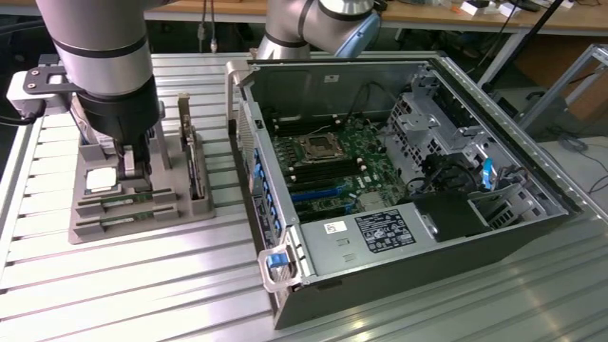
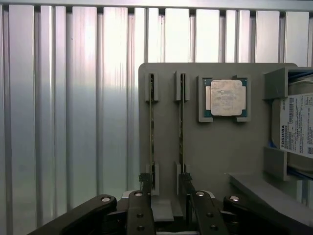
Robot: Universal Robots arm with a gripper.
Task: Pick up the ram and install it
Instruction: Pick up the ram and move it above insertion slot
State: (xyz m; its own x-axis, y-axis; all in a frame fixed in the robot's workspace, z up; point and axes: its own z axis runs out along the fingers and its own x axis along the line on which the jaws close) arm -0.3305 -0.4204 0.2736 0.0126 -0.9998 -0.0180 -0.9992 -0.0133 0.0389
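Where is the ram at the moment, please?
The ram stands on edge in the grey holder at the exterior view's left, between a second stick and the processor chip, beside the computer case.

An open computer case [image 1: 428,281] sits on the slatted worktop [image 1: 142,285]; beside it, a grey holder [image 2: 215,147] carries a processor [image 2: 226,97] and a Toshiba hard drive [image 2: 297,125].

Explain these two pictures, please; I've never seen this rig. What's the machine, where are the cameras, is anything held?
The grey column is a robot arm. One picture comes from a camera off the arm, the other from its wrist, looking down past the gripper. On the slatted table sit a grey holder and an open computer case. The holder carries one ram stick, a second ram stick, a silver processor and a hard drive. The gripper is open by the sticks' ends and holds nothing.
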